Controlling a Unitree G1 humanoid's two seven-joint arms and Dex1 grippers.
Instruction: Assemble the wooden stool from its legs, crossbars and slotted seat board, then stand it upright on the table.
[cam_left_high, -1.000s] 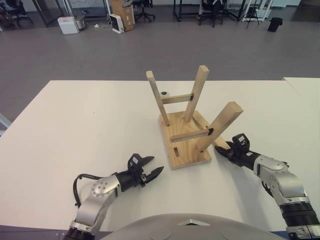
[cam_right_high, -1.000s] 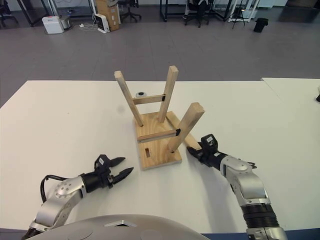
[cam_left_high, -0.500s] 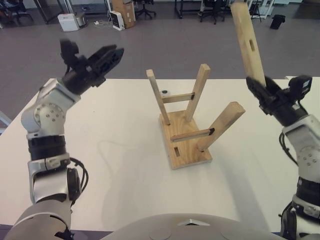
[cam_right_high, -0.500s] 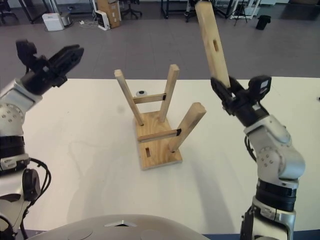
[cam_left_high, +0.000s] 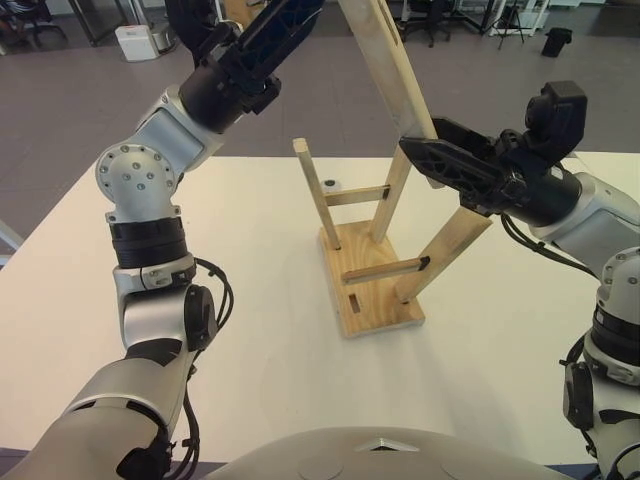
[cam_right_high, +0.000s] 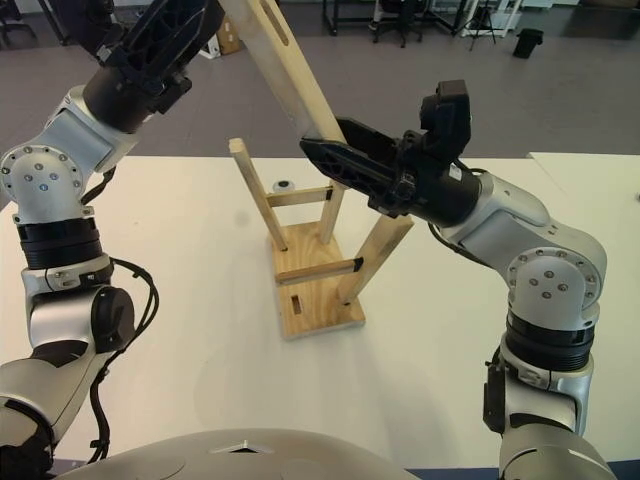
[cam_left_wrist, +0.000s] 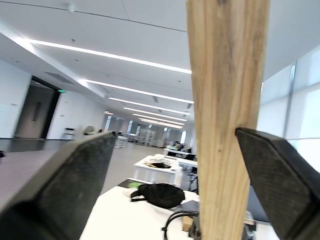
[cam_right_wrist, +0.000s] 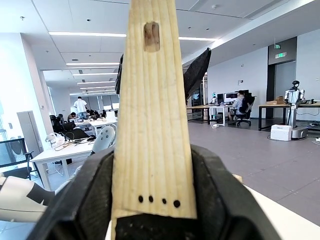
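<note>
The stool lies upside down mid-table: slotted seat board (cam_left_high: 378, 305) flat, three legs (cam_left_high: 314, 193) pointing up, the back two joined by a crossbar, another crossbar sticking out from the front one with its left end free. One slot (cam_left_high: 352, 300) near the front edge is bare. A loose wooden leg (cam_left_high: 395, 70) hangs in the air above the stool, slanting up and to the left. My right gripper (cam_left_high: 412, 147) is shut on its lower end (cam_right_wrist: 152, 150). My left gripper (cam_left_high: 285, 20) is high up at the leg's upper part, open, the leg (cam_left_wrist: 227, 125) between its fingers (cam_left_wrist: 70, 180) and against one of them.
A small dark round object (cam_left_high: 330, 186) lies on the white table (cam_left_high: 150, 260) just behind the stool. A second table (cam_left_high: 605, 170) adjoins at the right. Grey floor with chairs and boxes lies beyond the far edge.
My right gripper has swung the leg in over the stool, now tilted leftward. My left gripper has moved right and up to the leg's upper part.
</note>
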